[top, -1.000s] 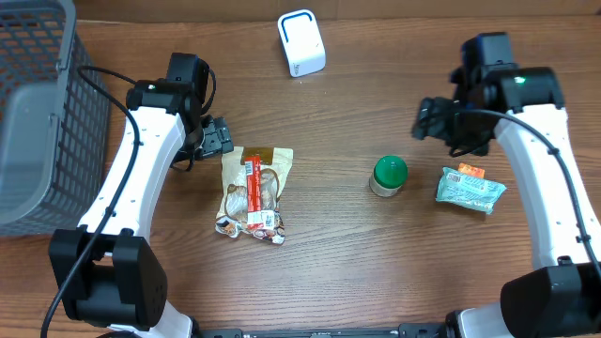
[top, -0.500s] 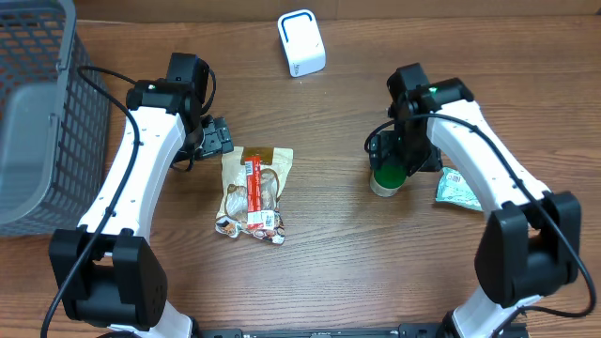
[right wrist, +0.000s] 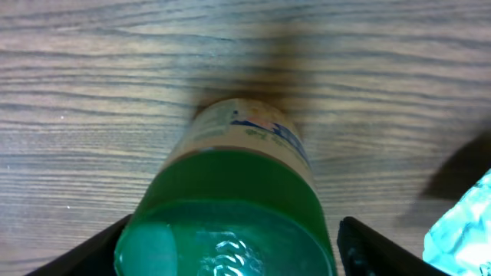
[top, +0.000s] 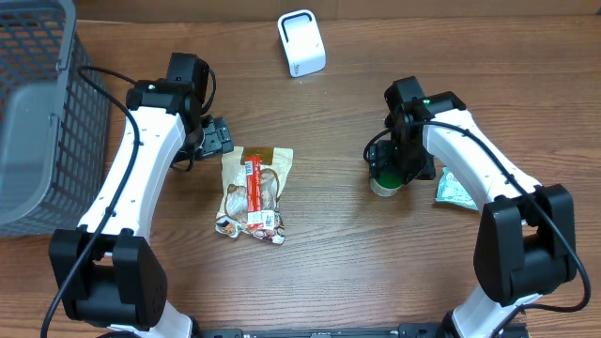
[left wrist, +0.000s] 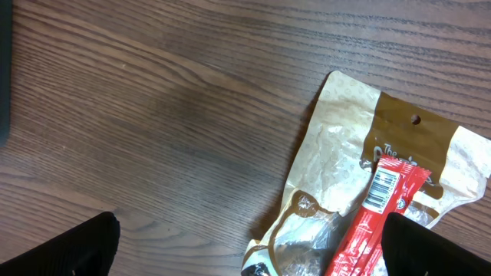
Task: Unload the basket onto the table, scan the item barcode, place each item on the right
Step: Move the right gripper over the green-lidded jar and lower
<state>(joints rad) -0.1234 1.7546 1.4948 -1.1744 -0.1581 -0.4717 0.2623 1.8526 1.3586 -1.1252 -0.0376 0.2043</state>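
Note:
A small jar with a green lid (top: 384, 180) stands right of centre, and my right gripper (top: 396, 161) hangs straight over it, hiding part of it. In the right wrist view the green lid (right wrist: 230, 207) fills the space between the two fingers; my right gripper (right wrist: 230, 257) is open, with a small gap still showing on its right side. The white barcode scanner (top: 300, 42) stands at the back middle. My left gripper (top: 218, 139) is open and empty by the top left corner of a snack bag (top: 254, 192), which has a red stick pack with a barcode (left wrist: 381, 205) lying on it.
A grey mesh basket (top: 38, 94) stands at the far left. A teal packet (top: 457, 189) lies just right of the jar, its edge also in the right wrist view as the teal packet (right wrist: 468, 226).
My right arm has swung in from the far right and come down over the green-lidded jar, jaws on either side of the lid. The left arm has not moved.

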